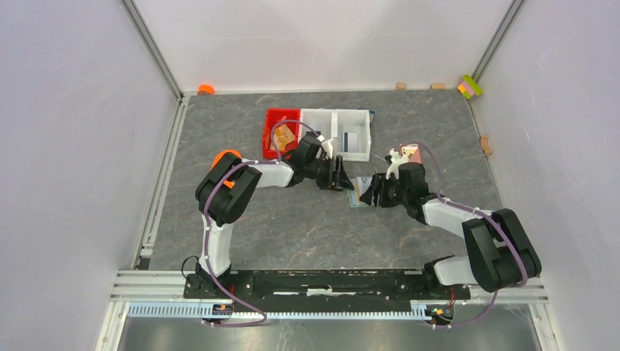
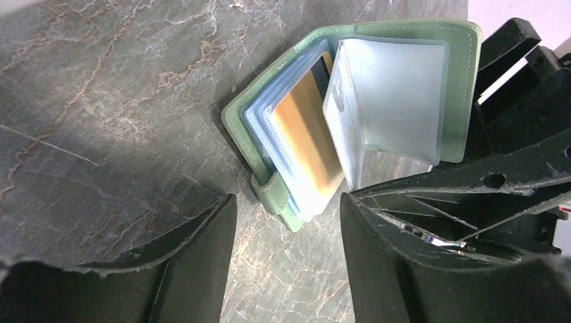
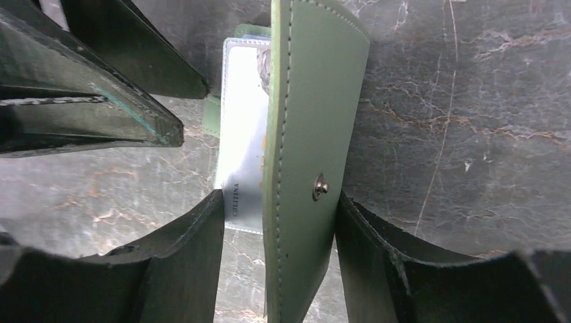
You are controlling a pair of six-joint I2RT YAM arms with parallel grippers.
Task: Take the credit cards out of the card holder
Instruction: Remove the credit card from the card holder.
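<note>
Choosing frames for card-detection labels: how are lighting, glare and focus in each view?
Top external: even light, sharp, but the card holder is tiny. Left wrist: a soft shadow darkens the table at the frame's left; the gold card shows mild sheen, not blown out. Right wrist: the green cover is crisp, stitching clear; the near fingers are dark.

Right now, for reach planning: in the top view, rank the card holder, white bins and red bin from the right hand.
1. card holder, at the right hand.
2. white bins, beyond, slightly left.
3. red bin, farther left.
</note>
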